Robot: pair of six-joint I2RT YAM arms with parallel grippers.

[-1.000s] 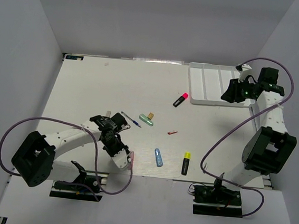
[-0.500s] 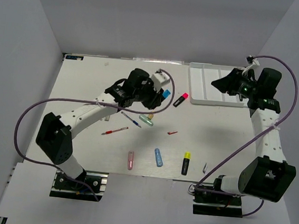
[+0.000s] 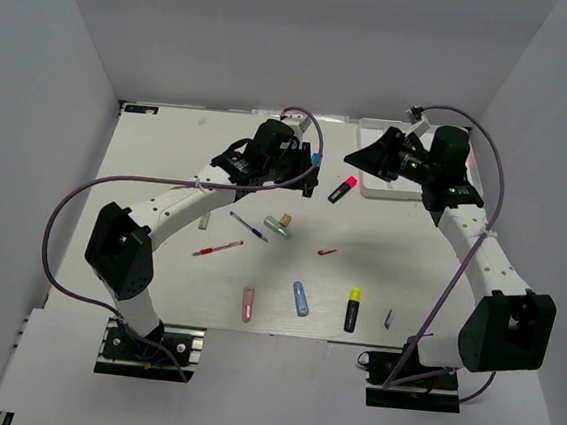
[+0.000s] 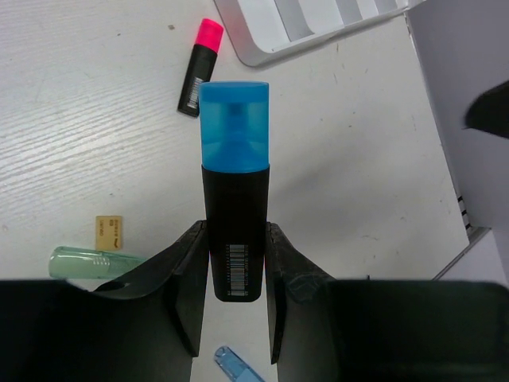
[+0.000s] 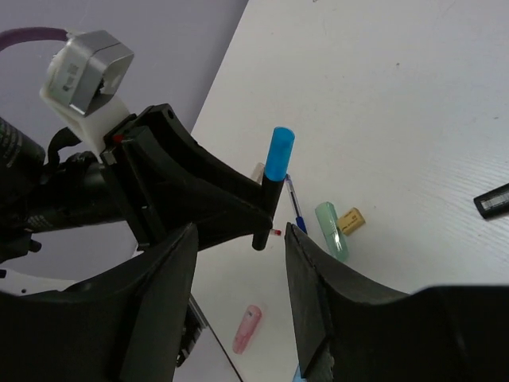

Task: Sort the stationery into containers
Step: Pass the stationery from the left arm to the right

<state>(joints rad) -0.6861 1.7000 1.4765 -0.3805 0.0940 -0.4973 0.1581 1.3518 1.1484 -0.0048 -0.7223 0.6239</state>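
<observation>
My left gripper (image 3: 305,174) is shut on a black highlighter with a blue cap (image 4: 233,191) and holds it above the table, cap pointing toward the white divided tray (image 4: 314,24). In the top view the highlighter (image 3: 316,161) is left of the tray (image 3: 386,187). My right gripper (image 3: 354,157) is open and empty, in the air just right of it. The right wrist view shows the highlighter (image 5: 276,171) just beyond its open fingers (image 5: 318,294). Loose items lie below: pink-capped highlighter (image 3: 342,188), blue pen (image 3: 249,227), green capsule (image 3: 280,229), tan bit (image 3: 285,219).
Nearer the front lie a red pen (image 3: 218,249), a small red bit (image 3: 327,251), a pink capsule (image 3: 248,304), a blue capsule (image 3: 301,299), a yellow-capped highlighter (image 3: 352,310) and a small dark piece (image 3: 389,319). Grey walls enclose the table.
My left arm swung from the near left to the far middle, now carrying the blue-capped highlighter. My right gripper moved left from over the tray toward it.
</observation>
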